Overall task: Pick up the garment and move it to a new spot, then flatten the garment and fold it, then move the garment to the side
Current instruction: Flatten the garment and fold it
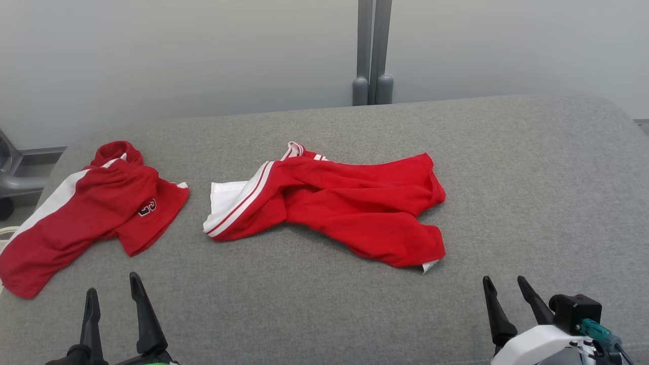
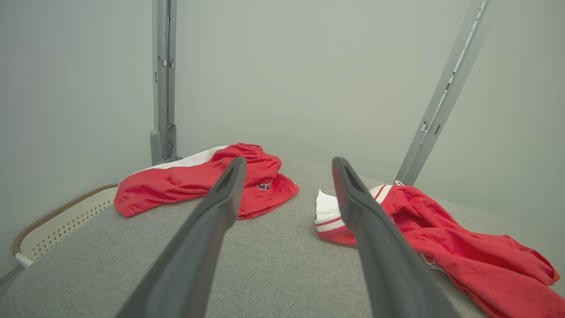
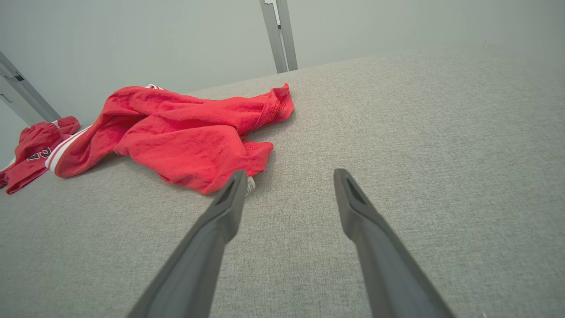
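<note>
A crumpled red garment with white striped trim lies in the middle of the grey padded table; it also shows at the right of the left wrist view and at upper left of the right wrist view. My left gripper rests open at the lower left, well short of the cloth, its fingers spread with nothing between them. At the lower right my right gripper is open too, just right of the garment's near corner, with fingers empty above bare table.
A second red and white garment with a dark logo lies at the table's left edge, also seen as garment and garment. A grey post stands behind the table. A pale perforated basket sits beyond the left edge.
</note>
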